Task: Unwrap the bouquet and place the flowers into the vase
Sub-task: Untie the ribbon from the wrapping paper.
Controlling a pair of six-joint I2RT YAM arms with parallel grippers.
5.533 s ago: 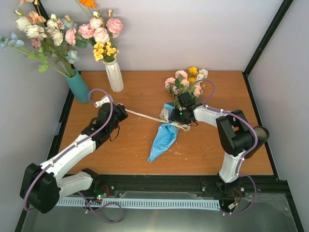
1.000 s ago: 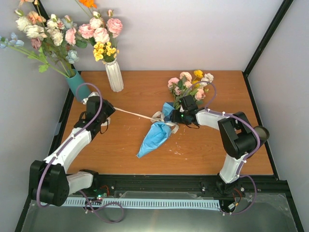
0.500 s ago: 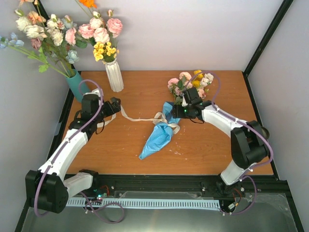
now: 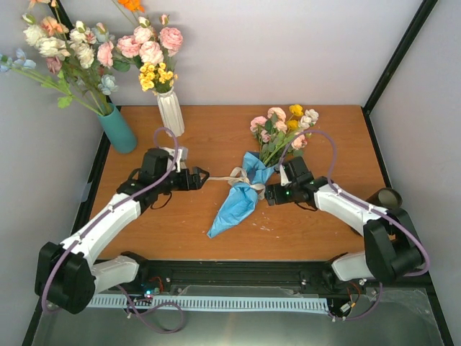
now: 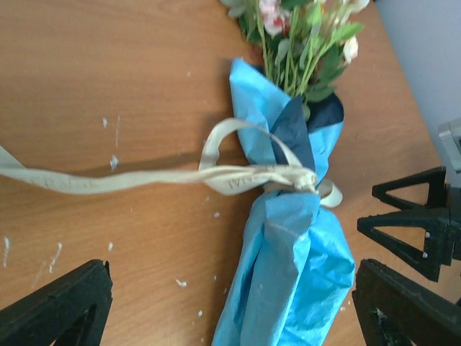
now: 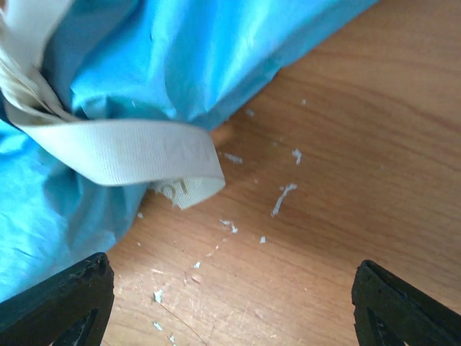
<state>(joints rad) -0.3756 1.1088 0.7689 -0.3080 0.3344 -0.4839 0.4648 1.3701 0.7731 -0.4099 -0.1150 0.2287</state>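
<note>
The bouquet (image 4: 248,184) lies in mid-table, its pink, cream and yellow flowers (image 4: 282,124) pointing to the back right. Its light-blue paper cone (image 4: 234,205) has a dark-blue inner sheet (image 5: 299,130). A beige ribbon (image 5: 238,176) is still knotted around the paper, its long tail slack to the left. My left gripper (image 4: 199,178) is open just left of the knot, holding nothing. My right gripper (image 4: 269,193) is open at the cone's right side, over bare wood beside a ribbon end (image 6: 122,151). The dark vase (image 4: 387,196) is at the right edge, partly behind my right arm.
A teal vase (image 4: 119,131) and a white ribbed vase (image 4: 171,112), both full of flowers, stand at the back left. Small paper crumbs (image 6: 284,198) dot the wooden table (image 4: 216,130). Walls close in the back and both sides.
My left gripper let go of the taut ribbon and swung right toward the bouquet; the ribbon fell slack. My right gripper opened and moved from the stems down beside the paper cone.
</note>
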